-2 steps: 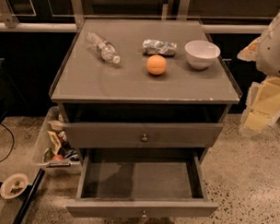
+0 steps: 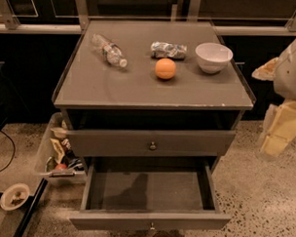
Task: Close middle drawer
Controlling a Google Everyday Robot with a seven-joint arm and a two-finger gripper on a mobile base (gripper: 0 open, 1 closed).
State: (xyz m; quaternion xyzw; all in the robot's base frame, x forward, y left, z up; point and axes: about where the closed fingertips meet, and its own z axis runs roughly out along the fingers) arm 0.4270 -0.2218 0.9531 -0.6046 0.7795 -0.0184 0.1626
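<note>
The middle drawer (image 2: 150, 191) is the grey shallow box pulled far out at the bottom of the grey cabinet. It is empty inside, and its flat front (image 2: 110, 219) with a small knob faces me. Above it, a grey drawer front (image 2: 196, 143) with a round knob stands slightly out under the cabinet top. My gripper (image 2: 278, 135) is the cream part hanging off the white arm at the right edge. It is to the right of the cabinet, higher than the drawers and apart from them.
On the cabinet top (image 2: 115, 85) lie a plastic bottle (image 2: 108, 50), a crumpled can (image 2: 168, 50), an orange (image 2: 165, 69) and a white bowl (image 2: 213, 57). A clear bin of clutter (image 2: 56, 154) stands left of the cabinet. A dark pole (image 2: 30, 209) lies on the speckled floor.
My arm and gripper at the right have dropped a little lower. The drawers and the things on top have not moved.
</note>
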